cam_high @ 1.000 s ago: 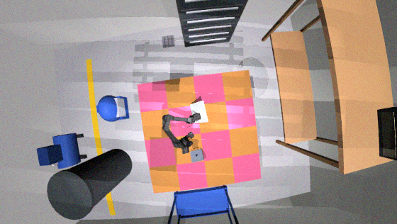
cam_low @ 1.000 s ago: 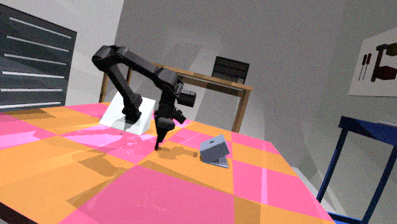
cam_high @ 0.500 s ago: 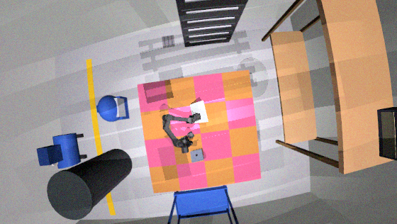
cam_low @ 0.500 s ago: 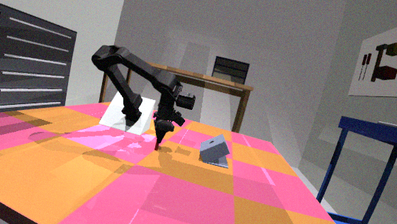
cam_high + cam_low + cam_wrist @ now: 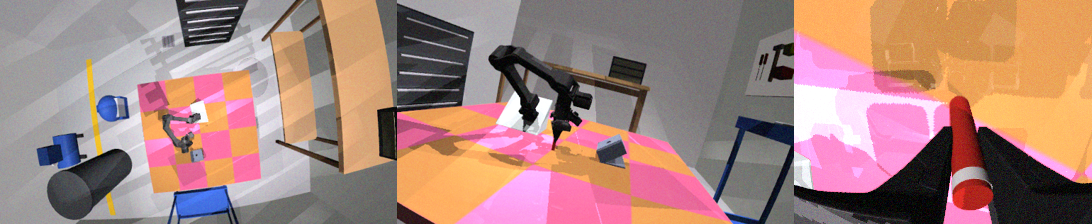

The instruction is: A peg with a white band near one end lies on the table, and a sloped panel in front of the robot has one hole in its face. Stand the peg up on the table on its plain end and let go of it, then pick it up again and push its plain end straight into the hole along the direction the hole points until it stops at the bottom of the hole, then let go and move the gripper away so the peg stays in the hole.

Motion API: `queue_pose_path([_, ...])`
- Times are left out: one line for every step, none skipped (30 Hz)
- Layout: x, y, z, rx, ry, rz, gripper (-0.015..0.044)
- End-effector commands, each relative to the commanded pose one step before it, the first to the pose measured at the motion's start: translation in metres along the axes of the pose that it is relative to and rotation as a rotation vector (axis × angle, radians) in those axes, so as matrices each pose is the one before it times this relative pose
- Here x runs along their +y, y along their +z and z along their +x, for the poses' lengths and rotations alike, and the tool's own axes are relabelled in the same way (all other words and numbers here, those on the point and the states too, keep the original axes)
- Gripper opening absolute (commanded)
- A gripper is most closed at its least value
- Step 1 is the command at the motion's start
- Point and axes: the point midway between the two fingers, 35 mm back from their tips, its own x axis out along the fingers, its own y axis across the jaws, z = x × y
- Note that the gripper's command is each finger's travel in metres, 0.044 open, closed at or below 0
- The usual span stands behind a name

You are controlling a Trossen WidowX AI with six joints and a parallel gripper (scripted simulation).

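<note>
My gripper is shut on the red peg and points down at the table. In the wrist view the white band is at the near, upper end of the peg, and the plain end points away, down towards the table. The peg looks close to upright; whether its plain end touches the table I cannot tell. The blue-grey sloped panel stands apart from the peg, to its right in the exterior view, with its hole uncovered. In the top view the arm hides the fingertips and peg.
The arm's base stands at a white plate on the pink and orange checkered table top. A blue frame stands beyond the table edge on the panel's side.
</note>
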Motion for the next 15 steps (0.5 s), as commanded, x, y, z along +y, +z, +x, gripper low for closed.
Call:
queue_pose_path([0.00008, 0.00069, -0.00278, -0.00091, 0.00123, -0.0002, 0.0])
queue_pose_path([0.0001, 0.00035, -0.00195, -0.00081, 0.00075, -0.0016, 0.0])
queue_pose_path([0.00014, 0.00041, -0.00247, -0.001, 0.00088, -0.002, 0.0])
queue_pose_path([0.00018, 0.00042, -0.00281, -0.0011, 0.00092, -0.0022, 0.0])
queue_pose_path([0.0002, 0.0004, -0.00298, -0.00109, 0.00087, -0.0024, 0.0])
queue_pose_path([0.0002, 0.00037, -0.00302, -0.00103, 0.00078, -0.0024, 0.0])
queue_pose_path([0.00019, 0.00033, -0.00304, -0.00094, 0.00068, -0.0024, 0.0])
queue_pose_path([0.00018, 0.00031, -0.00304, -0.00079, 0.00057, -0.0024, 0.0])
queue_pose_path([0.00017, 0.00028, -0.00304, -0.00065, 0.00047, -0.0024, 0.0])
queue_pose_path([0.00015, 0.00026, -0.00304, -0.00051, 0.00036, -0.0024, 0.0])
queue_pose_path([0.00014, 0.00023, -0.00305, -0.00038, 0.00025, -0.0024, 0.0])
queue_pose_path([0.00014, 0.00021, -0.00305, -0.00027, 0.00013, -0.0024, 0.0])
queue_pose_path([0.00013, 0.00019, -0.00306, -0.00016, 0.00001, -0.0024, 0.0])
queue_pose_path([0.00013, 0.00016, -0.00306, -0.00006, -0.00011, -0.0024, 0.0])
queue_pose_path([0.00012, 0.00013, -0.00307, 0.00003, -0.00024, -0.0024, 0.0])
